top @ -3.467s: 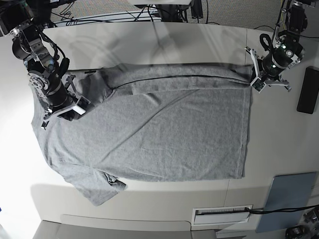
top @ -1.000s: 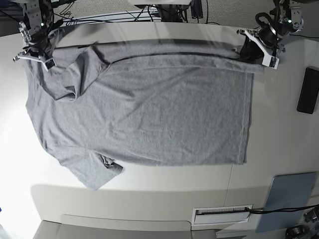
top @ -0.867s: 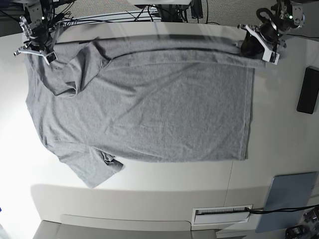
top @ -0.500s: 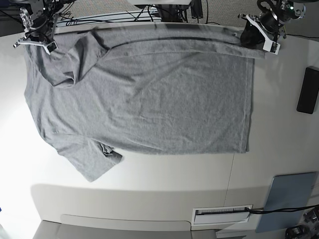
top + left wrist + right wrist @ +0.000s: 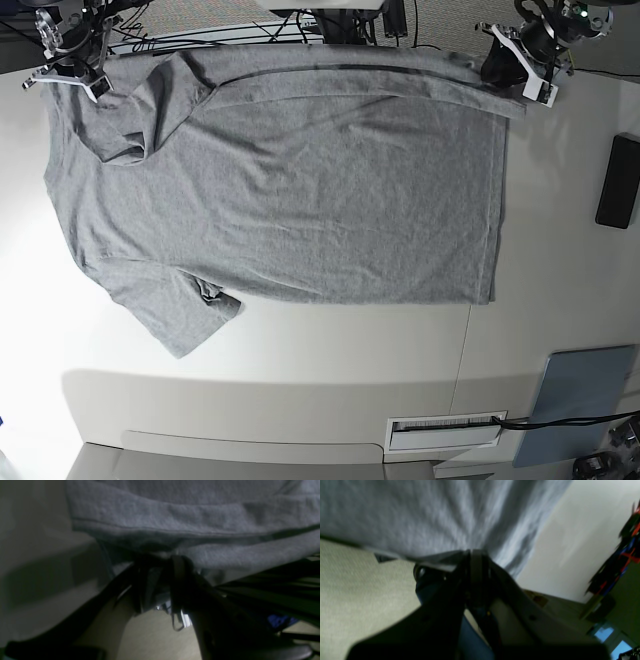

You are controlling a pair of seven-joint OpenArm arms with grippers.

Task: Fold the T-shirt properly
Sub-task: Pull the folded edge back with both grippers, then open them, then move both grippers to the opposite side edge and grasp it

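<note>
Here we are looking at the surface (image 5: pixel 300 370) first: its far edge is running out of the top of the base view, so we are not seeing where it ends. The T-shirt (image 5: pixel 290 190) is lying spread across it, plain side up, neck end toward the view's left, and its far edge is lifting off the surface at both corners. Any print is hidden from us. Both wrist views are dim and blurred, so the fabric is showing only as grey folds. The left tool (image 5: pixel 517 68), at the base view's upper right, is part open at the far hem corner; in its wrist view the left tool (image 5: pixel 156 560) is showing cloth bunched between its dark jaws. The right tool (image 5: pixel 68 68) is clamped fully shut on the shoulder edge, the right tool (image 5: pixel 472 555) closing into one dark line.
</note>
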